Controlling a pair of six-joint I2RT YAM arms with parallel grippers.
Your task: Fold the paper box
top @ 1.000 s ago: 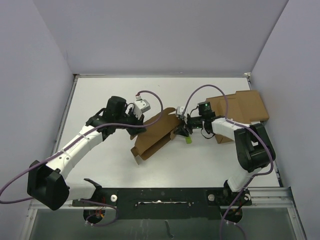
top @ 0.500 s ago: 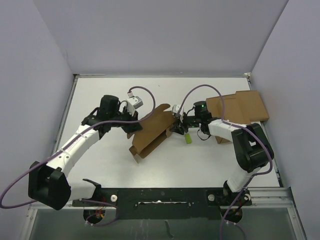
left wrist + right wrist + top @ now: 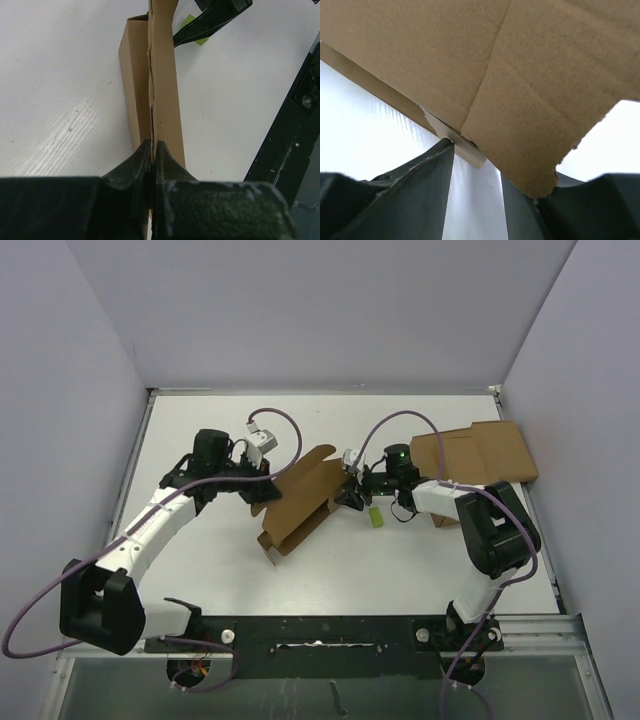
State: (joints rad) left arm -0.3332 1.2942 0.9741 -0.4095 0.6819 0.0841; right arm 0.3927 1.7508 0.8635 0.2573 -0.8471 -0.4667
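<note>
Left gripper (image 3: 152, 145): clenched tight on one upright wall of the paper box (image 3: 300, 505). The wrist view shows both jaws pinching the thin cardboard edge with no gap.
Right gripper (image 3: 349, 500): jaws parted and holding nothing. It sits at the far right end of the box, low to the table (image 3: 420, 560), with a loose flap hanging over its fingers.
Box position: near the middle of the table, between the two arms and angled from near left to far right. It is half formed, a narrow trough with its panels standing.
Box shape: from the left wrist, two long walls run away from the jaws and almost touch. The far end is open.
Nearby items: a small green piece (image 3: 376, 517) lies on the table just beside the right gripper. A flat cardboard slab (image 3: 480, 455) lies at the far right, apart from the box.
Step in hand: probably closing the right end flap while the left arm steadies the body.
Risk, flap: the flap rests on top of the open fingers rather than between them. A push could bend it off its crease or tear the ragged corner.
Risk, hold: the left grip is on one thin edge only. A sideways shove from the right could pivot the box, slip it loose or flatten the trough.
Risk, clutter: the green piece could be dragged under the flap.
</note>
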